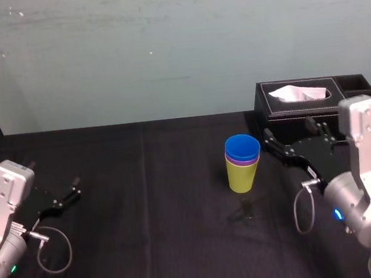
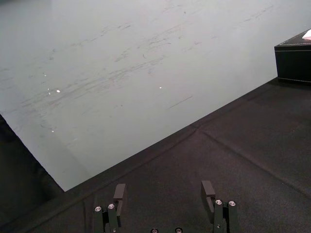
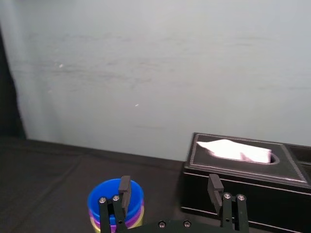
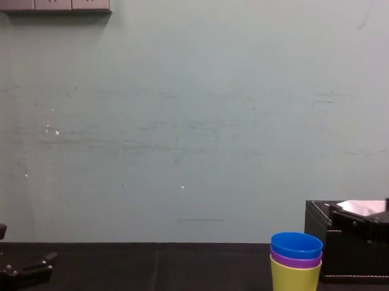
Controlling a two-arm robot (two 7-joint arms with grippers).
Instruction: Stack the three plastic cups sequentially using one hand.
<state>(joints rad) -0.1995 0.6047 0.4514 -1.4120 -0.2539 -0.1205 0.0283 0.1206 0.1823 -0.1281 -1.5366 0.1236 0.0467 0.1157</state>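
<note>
Left gripper [image 2: 164,190] on a silver-grey arm sits low at the left edge of the head view, fingers spread with nothing between them, over the black cloth-covered table [image 1: 147,215]. Right gripper [image 3: 170,188] is at lower right of the head view, fingers spread and empty too; its black fingers are hard to separate there from the dark cloth and box behind. The stack stands centre-right in the head view, left of the right gripper and apart from it, no contact. Yellow-green tapered plastic tumbler [image 1: 243,178] is at the bottom, upright on the table. Purple plastic tumbler [image 1: 243,163] nested in it shows as a thin rim band. Blue plastic tumbler [image 1: 242,148] nested on top shows rim and inside. In the right wrist view one finger [image 3: 125,187] covers part of the stack and the bottom edge cuts it off; the chest view cuts the yellow-green base. Behind are a black leather tissue box [image 1: 274,107] with white tissue [image 1: 297,93], then a pale wall [image 1: 164,49].
</note>
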